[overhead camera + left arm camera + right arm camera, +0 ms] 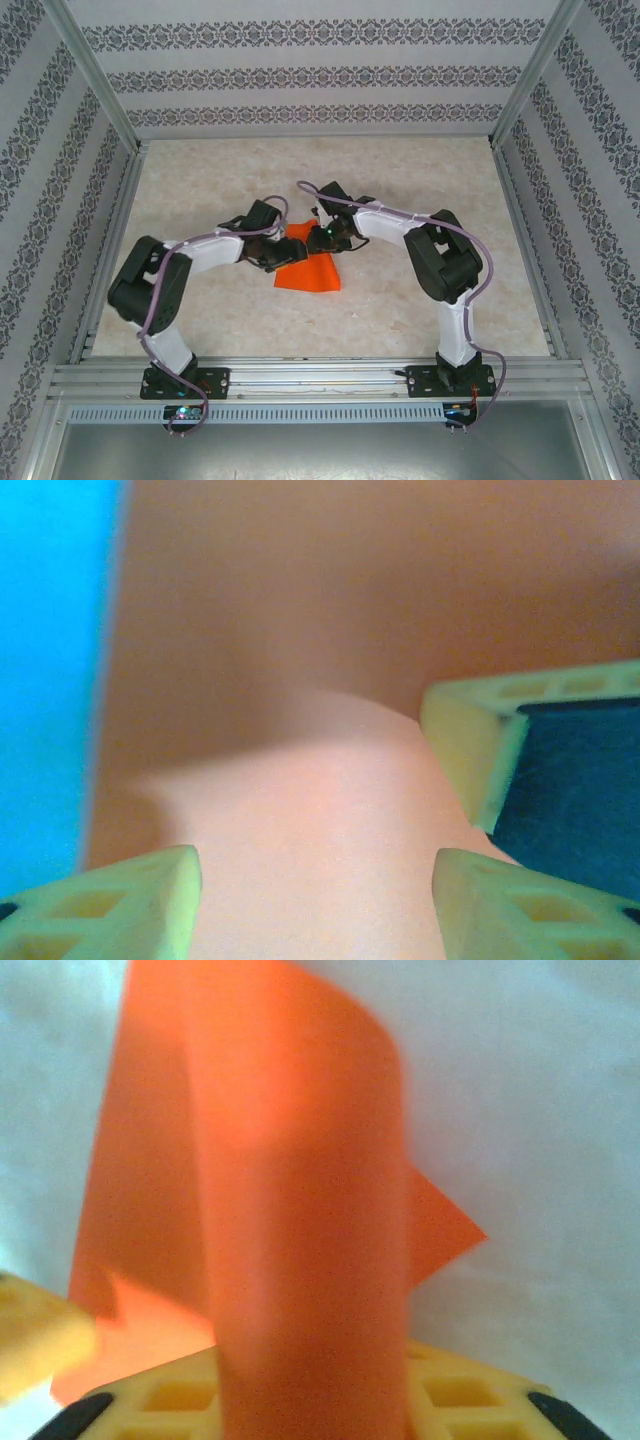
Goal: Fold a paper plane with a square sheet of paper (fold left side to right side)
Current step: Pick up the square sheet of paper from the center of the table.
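Observation:
The square sheet of paper lies mid-table, bright orange-red, with its far edge lifted between the two arms. My left gripper is at that edge from the left. In the left wrist view its fingertips stand well apart, open, with the paper bulging between them. My right gripper meets it from the right. In the right wrist view a curled flap of the paper rises out of the right gripper, which is closing on it. Two yellow fingers show beneath. No paper plane shape is visible.
The beige table is walled by patterned panels and metal frame rails. The right gripper's finger sits close beside the left one. A left finger shows blurred in the right wrist view.

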